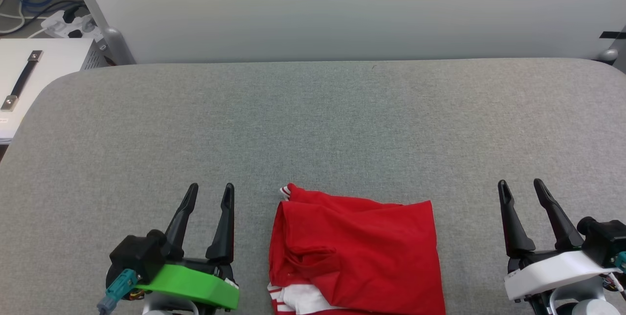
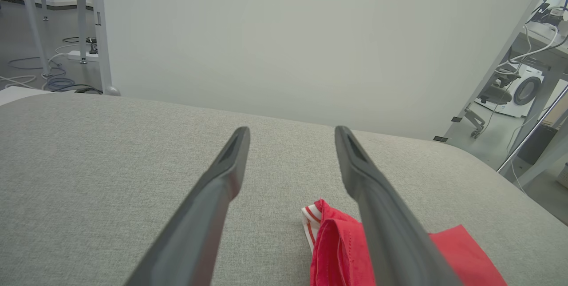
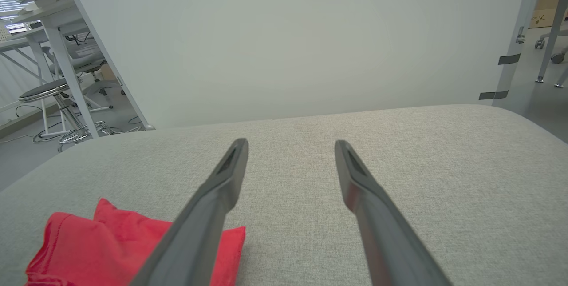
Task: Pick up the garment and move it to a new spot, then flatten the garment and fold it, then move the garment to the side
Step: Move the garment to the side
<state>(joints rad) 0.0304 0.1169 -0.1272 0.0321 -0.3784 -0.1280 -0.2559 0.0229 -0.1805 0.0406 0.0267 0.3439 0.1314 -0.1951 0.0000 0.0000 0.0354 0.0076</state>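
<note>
Shows the garment [image 1: 354,251] folded into a rough red rectangle at the near middle of the grey tabletop [image 1: 313,124], white striped trim peeking out at its near-left corner. Places it between the left hand [image 1: 212,187] and the right hand [image 1: 520,183], just beside the left, farther from the right, touching neither. Finds both hands empty, fingers parted fairly wide.

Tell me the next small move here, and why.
Probably slide the right hand toward the garment to grip its right edge for the move aside. The garment lies folded in a compact block on the grey surface, and both this and the left hand sit open, apart from it, holding nothing.
</note>
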